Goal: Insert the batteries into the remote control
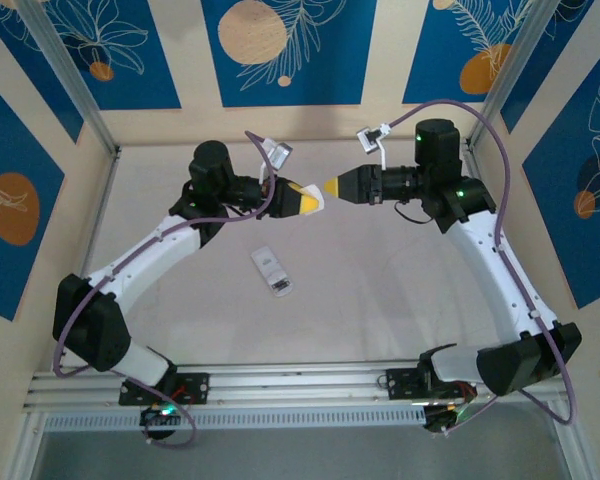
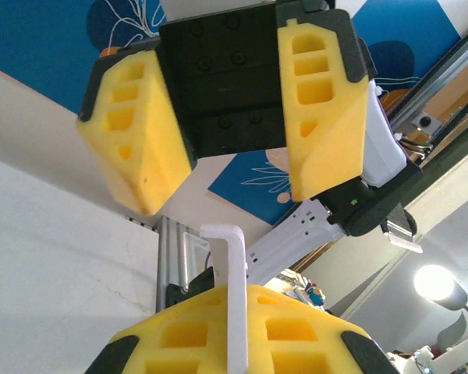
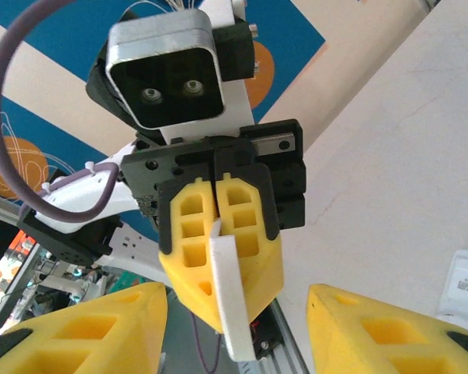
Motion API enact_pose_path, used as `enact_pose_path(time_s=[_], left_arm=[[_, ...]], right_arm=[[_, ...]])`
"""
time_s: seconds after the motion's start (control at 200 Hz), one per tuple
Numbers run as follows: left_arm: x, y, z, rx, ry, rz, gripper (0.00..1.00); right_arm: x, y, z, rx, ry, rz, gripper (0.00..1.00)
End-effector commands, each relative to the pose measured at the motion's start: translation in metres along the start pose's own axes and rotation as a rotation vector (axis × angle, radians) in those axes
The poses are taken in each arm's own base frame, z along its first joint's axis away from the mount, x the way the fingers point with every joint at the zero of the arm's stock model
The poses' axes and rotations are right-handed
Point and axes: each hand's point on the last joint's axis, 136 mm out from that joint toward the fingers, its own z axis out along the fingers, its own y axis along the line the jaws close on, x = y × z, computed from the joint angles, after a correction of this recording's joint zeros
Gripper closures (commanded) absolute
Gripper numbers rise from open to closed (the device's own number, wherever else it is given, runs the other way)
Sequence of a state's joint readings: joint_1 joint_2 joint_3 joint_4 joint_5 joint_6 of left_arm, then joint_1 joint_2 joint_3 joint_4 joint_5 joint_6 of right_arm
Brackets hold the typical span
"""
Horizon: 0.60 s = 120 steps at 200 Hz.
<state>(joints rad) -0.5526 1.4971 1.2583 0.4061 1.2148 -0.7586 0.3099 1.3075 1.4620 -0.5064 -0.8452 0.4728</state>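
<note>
The white remote control (image 1: 269, 268) lies flat on the table in the top view, with a dark patch at its near end (image 1: 279, 287); I cannot make out separate batteries there. Above and behind it the two grippers meet tip to tip in the air. My left gripper (image 1: 310, 201) (image 3: 218, 257) is shut on a thin white plastic strip (image 2: 235, 296) (image 3: 238, 312) with a hooked end, which sticks out past its yellow pads. My right gripper (image 1: 330, 187) (image 2: 226, 202) (image 3: 238, 335) faces it, open, its fingers on either side of the strip's end without touching it.
A white labelled object (image 3: 466, 284) shows at the right edge of the right wrist view, on the table. An aluminium rail (image 1: 300, 380) runs along the near edge by the arm bases, and frame posts (image 1: 75, 80) stand at the back corners.
</note>
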Motion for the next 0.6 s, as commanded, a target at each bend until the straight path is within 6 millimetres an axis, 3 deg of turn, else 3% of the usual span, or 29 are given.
enact_pose_path(time_s=[0.0, 0.39, 0.555, 0.595], left_arm=[[-0.004, -0.023, 0.000, 0.048, 0.012, 0.063, 1.00], [-0.005, -0.025, 0.002, 0.066, 0.022, 0.059, 1.00], [-0.006, -0.024, 0.003, 0.071, 0.018, 0.061, 1.00], [-0.006, -0.025, 0.003, 0.072, 0.017, 0.066, 0.95]], right_arm=[[0.007, 0.007, 0.010, -0.037, 0.049, 0.009, 0.51], [0.016, 0.014, 0.022, -0.092, 0.105, 0.019, 0.73], [0.021, 0.015, 0.025, -0.113, 0.125, 0.030, 0.92], [0.021, 0.014, 0.026, -0.114, 0.126, 0.037, 0.94]])
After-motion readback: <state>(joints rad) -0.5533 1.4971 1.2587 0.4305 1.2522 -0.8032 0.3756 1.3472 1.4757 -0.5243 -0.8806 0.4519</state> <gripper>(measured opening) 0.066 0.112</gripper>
